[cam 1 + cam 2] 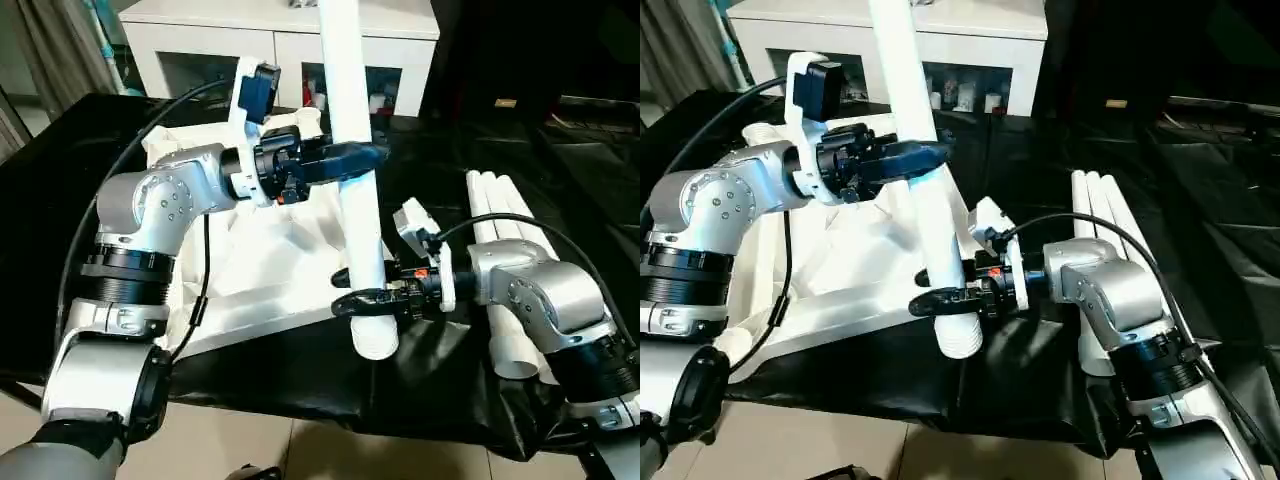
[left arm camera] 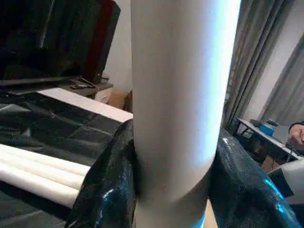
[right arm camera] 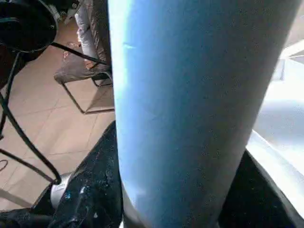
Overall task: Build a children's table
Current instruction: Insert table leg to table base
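- Holding one white leg point(image 1: 362, 230) nearly upright, tilted a little, in both claws over the front edge of the black-covered tabletop point(image 1: 250, 365).
- My right claw point(image 1: 352, 300) is closed around the leg just above its open lower end, the black fingers point(image 3: 90, 190) wrapping both sides of the tube.
- My left claw point(image 1: 362, 157) grips the same leg higher up, about at its middle, fingers point(image 2: 102, 190) pressed on either side.
- The white table panel point(image 1: 260, 265) lies flat on the black cover behind the leg, beneath my left arm.
- Three more white legs point(image 1: 500, 215) lie side by side on the cover, beside my right arm.
- Farthest back stands a white cabinet point(image 1: 280, 30) with glass doors.
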Tool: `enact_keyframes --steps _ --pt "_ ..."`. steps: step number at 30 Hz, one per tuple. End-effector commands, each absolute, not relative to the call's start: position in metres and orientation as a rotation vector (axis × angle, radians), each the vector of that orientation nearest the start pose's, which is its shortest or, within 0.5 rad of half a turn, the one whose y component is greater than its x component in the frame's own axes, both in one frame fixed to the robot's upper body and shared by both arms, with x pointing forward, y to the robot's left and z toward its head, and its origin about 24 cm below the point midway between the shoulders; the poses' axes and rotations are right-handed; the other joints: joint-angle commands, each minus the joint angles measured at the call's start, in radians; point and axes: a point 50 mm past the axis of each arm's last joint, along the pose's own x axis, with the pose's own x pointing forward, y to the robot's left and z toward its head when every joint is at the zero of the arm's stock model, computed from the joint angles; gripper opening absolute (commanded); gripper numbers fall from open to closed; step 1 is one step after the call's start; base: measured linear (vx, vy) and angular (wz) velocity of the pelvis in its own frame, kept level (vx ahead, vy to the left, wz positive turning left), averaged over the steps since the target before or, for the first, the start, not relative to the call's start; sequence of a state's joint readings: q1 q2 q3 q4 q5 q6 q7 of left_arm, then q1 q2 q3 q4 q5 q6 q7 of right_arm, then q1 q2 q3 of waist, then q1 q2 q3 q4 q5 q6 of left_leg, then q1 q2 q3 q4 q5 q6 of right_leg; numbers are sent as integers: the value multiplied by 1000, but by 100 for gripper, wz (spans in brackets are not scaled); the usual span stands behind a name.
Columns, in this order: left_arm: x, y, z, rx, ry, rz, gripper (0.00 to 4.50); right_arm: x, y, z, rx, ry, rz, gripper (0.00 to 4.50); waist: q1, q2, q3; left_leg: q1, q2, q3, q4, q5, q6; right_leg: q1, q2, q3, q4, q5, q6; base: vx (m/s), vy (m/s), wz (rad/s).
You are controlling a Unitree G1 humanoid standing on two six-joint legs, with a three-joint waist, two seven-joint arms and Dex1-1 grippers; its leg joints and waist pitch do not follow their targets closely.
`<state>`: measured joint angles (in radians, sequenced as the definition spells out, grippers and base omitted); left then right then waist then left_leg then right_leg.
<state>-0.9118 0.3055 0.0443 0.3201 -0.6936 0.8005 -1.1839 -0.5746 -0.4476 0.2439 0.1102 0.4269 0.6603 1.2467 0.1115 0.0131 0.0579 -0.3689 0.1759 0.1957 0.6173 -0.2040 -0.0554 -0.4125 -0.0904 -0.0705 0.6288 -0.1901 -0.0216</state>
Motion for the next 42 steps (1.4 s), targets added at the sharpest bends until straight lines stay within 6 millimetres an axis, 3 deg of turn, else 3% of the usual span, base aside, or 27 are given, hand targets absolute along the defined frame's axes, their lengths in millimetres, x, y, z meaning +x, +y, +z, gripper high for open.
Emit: enact_keyframes --steps 1,2,7,8,9,14,21,24,33,42 --pt "337 103 229 -393 7 -1484 172 300 -114 125 -59 318 1439 186 0 6 -77 6 49 -27 -68 -94 41 70 -59 45 -59 -37 -279 0 0 0" --pt "339 103 230 -385 -2 -1456 172 302 -114 125 -36 318 1423 242 0 5 -77 6 47 -27 -67 -93 40 72 -60 46 -60 -37 -281 0 0 0" --pt "348 101 233 -303 -40 -1306 172 317 -111 134 48 234 1283 277 -6 3 -77 6 46 -28 -69 -80 37 72 -59 47 -59 -33 -268 0 0 0" --pt "350 100 235 -285 -46 -1258 172 322 -109 137 25 202 1223 288 -6 -2 -78 6 46 -27 -68 -69 39 72 -59 47 -58 -26 -263 0 0 0" --pt "354 99 238 -254 -43 -1165 172 331 -106 137 11 194 1102 293 -9 3 -78 6 47 -27 -68 -58 32 68 -59 48 -56 -21 -261 0 0 0" --pt "362 99 242 -231 -21 -1010 172 338 -103 137 52 182 995 294 -12 -2 -77 5 44 -27 -68 -51 36 71 -57 48 -56 -20 -254 0 0 0" --pt "363 94 242 -186 -40 -981 172 343 -101 138 57 176 903 294 -16 -6 -78 3 43 -26 -67 -42 48 71 -58 47 -56 -10 -254 0 0 0" --pt "364 92 241 -191 -48 -962 172 351 -101 131 3 211 781 294 -20 -5 -77 4 42 -25 -67 -34 41 69 -58 48 -57 -24 -248 0 0 0" --pt "364 87 239 -186 -42 -969 171 351 -91 122 14 254 754 294 -22 -4 -78 3 41 -24 -66 -30 57 70 -56 48 -55 9 -257 0 0 0" --pt "363 88 238 -163 -43 -967 171 351 -91 118 -31 288 752 294 -22 -7 -78 3 41 -23 -66 -30 51 71 -56 49 -55 2 -254 0 0 0"
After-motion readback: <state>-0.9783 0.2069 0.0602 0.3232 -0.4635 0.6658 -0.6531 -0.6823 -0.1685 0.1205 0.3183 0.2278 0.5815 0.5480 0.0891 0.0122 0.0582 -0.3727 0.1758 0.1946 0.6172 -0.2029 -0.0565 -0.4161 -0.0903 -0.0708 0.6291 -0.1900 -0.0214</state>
